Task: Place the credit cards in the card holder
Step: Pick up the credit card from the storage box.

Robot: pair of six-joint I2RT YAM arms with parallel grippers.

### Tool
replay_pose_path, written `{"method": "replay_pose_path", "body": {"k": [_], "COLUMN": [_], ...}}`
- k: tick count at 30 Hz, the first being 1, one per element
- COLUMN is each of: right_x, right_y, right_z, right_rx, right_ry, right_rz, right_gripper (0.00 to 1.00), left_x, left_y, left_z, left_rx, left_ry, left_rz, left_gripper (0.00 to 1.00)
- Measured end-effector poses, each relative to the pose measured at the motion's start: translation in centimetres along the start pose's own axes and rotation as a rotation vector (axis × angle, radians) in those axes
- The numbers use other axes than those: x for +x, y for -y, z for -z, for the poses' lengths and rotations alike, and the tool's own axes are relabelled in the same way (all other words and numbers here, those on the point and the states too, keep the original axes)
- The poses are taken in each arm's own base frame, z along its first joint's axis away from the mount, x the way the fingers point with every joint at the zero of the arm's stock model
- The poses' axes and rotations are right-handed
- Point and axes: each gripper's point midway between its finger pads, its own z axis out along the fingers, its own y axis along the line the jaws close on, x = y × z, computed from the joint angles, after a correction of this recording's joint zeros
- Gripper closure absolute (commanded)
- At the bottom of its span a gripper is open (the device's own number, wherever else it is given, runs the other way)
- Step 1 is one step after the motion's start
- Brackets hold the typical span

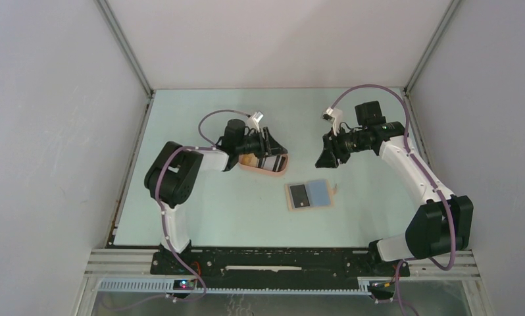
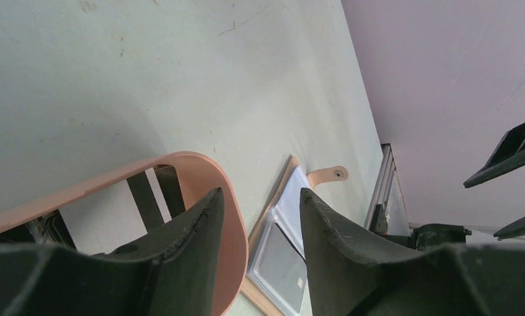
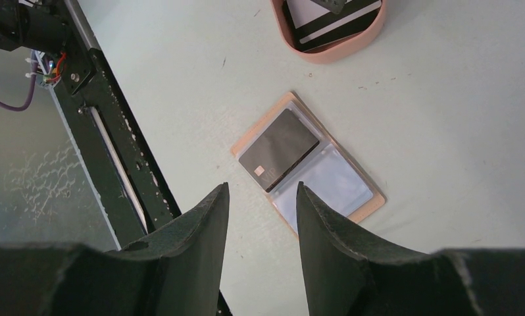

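The tan card holder [image 1: 310, 195] lies open on the table between the arms. A black credit card [image 1: 300, 195] sits on its left half; the right half shows a bluish clear sleeve [image 3: 332, 179]. A white card with black stripes [image 3: 335, 20] lies in the peach tray [image 1: 254, 167]. My left gripper [image 1: 273, 155] is low over the tray, open, with both fingers above the tray's rim [image 2: 237, 227]. My right gripper [image 1: 325, 158] hangs open and empty above the table, beyond the holder [image 3: 372, 204]. Other cards are hidden.
The holder's snap tab [image 2: 332, 174] sticks out from its right edge. The black base rail [image 3: 108, 145] runs along the table's near edge. Grey walls close in the table on three sides.
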Motion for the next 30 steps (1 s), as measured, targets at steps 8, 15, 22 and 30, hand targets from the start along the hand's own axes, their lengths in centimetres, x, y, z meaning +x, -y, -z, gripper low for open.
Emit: {"method": "replay_pose_path", "body": {"k": [8,15,22,30], "right_x": [-0.1,-0.1,-0.1,-0.1], "right_y": [0.0,-0.1,0.1,0.1], "right_z": [0.1,0.1,0.2,0.2], "right_rx": [-0.007,-0.009,-0.005,-0.008], "right_ry": [0.007,0.008,0.010,0.011], "right_rz": [-0.004,-0.004,-0.008,-0.008], "right_gripper": [0.49,0.50,0.49,0.50], "left_x": [-0.8,-1.4,0.7,0.7], "left_y": [-1.7,-3.8,-5.3,-6.1], "left_z": [1.2,2.8,2.8,2.4], "left_rx": [-0.153,-0.407,-0.546,-0.598], "left_ry": [0.057,0.120,0.047,0.006], "left_rz": [-0.052,-0.132,-0.155,-0.161], "left_gripper": [0.41,0.37,0.36,0.34]}}
